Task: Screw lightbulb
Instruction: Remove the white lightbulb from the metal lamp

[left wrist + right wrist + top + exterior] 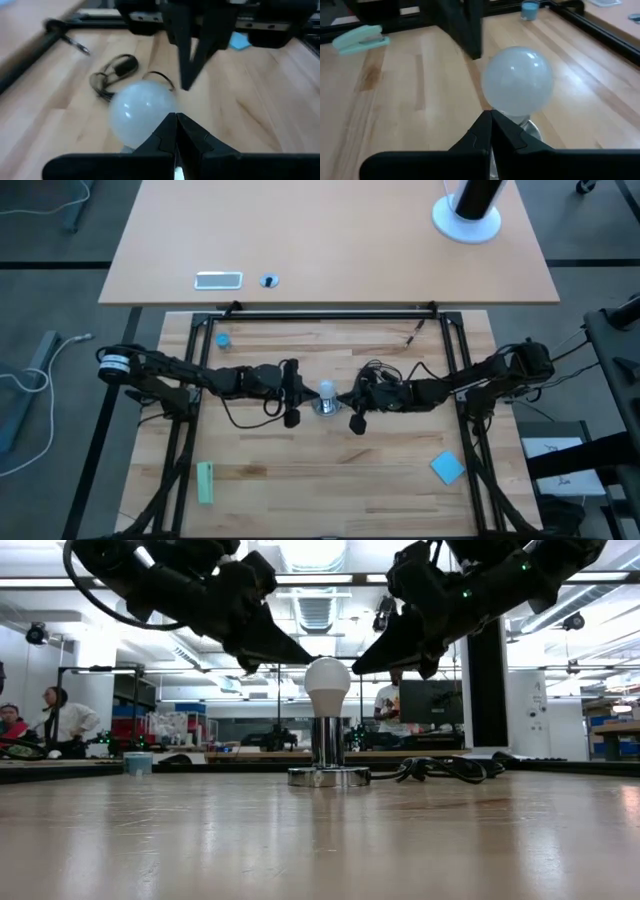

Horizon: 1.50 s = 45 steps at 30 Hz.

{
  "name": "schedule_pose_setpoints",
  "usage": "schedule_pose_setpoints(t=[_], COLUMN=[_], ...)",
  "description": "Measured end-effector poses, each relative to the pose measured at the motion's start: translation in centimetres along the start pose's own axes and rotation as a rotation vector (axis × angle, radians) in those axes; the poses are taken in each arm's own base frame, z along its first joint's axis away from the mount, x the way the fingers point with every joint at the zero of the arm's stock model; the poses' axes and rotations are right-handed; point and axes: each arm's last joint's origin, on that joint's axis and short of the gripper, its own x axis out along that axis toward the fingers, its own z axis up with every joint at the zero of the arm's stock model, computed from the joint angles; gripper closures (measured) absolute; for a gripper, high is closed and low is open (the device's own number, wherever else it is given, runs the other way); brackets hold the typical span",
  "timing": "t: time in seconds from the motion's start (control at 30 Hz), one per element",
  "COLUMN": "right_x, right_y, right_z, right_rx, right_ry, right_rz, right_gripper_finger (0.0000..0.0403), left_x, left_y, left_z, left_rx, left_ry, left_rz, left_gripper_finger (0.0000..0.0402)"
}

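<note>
The whitish lightbulb (327, 686) stands upright, its base down in the shiny silver socket (327, 745), whose round foot rests on the table's middle (325, 406). My left gripper (308, 663) is shut, its tips at the bulb's upper left side. My right gripper (355, 670) is shut, its tips at the bulb's upper right side. Both slant down toward the bulb. In the left wrist view the shut tips (175, 117) sit at the edge of the bulb's head (140, 112). In the right wrist view the tips (490, 114) sit just below the bulb's head (517, 77). My left gripper's shut tips come slanting down from the table's left to the upper side of the bulb's head (314, 668); I cannot tell whether they touch it. My right gripper's shut tips come slanting down from the table's right to the head's other side (346, 675); touching or a hair apart, I cannot tell.
A black cord (440, 770) coils from the socket toward the far right. A green stapler (205, 482) lies near left, a blue block (448, 468) near right, a small blue cup (222, 339) far left. Black frame rails (330, 313) border the table.
</note>
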Motion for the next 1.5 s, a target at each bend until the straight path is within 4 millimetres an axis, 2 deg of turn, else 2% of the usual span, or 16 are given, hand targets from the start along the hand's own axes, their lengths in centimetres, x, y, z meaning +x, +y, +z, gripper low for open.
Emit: schedule_pose_setpoints(t=[0.1, 0.23, 0.3, 0.7, 1.07, 1.5], right_x=[0.0, 0.0, 0.0, 1.1, 1.0, 0.5], right_y=[0.0, -0.1, -0.1, -0.7, -0.9, -0.5], right_z=[0.1, 0.3, 0.4, -0.3, -0.4, 0.4], right_rx=[0.002, -0.002, -0.006, -0.007, 0.0, 0.02], right_ry=[-0.009, -0.025, -0.038, -0.019, -0.018, -0.065], right_rz=[0.004, 0.003, 0.004, -0.04, -0.093, -0.077], right_gripper_finger=[0.0403, 0.0403, 0.0403, 0.0403, 0.0403, 0.0403], left_x=[-0.1, 0.0, 0.1, 0.9, 0.9, 0.4], left_y=[0.2, 0.9, 1.2, 0.9, 0.6, 1.0], left_z=[0.2, -0.1, -0.2, -0.7, -0.7, -0.4], left_rx=[0.022, 0.039, 0.042, 0.021, 0.007, -0.003], left_ry=[-0.015, -0.003, 0.001, 0.01, 0.016, 0.006], left_rz=[0.087, 0.323, 0.385, 0.258, 0.147, 0.306], left_gripper_finger=[0.0401, 0.0401, 0.0401, 0.0401, 0.0401, 0.0401])
